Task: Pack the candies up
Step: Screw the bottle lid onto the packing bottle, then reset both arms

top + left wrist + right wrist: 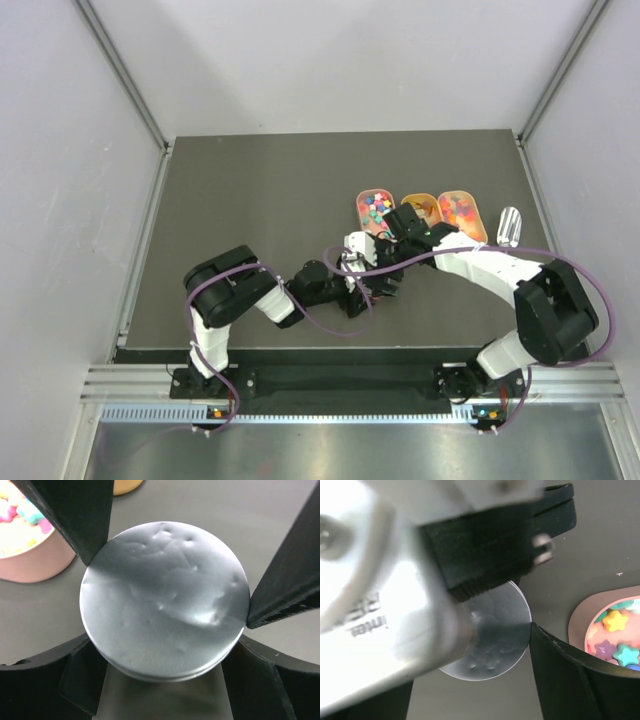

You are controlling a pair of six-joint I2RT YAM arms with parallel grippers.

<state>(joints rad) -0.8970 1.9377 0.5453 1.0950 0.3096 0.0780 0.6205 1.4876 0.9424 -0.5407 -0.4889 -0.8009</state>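
Lab test cell — white panel walls [60,200], aluminium rails [350,395], dark tabletop [270,200]

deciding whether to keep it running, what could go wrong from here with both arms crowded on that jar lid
1. The left end effector pinches only the rim of the silver lid; it could slip or tilt if lifted.
2. The right end effector sits very close to the left wrist at the same lid, so the arms may collide.
3. The pink tray of candies lies right beside one finger; a swing could knock it.
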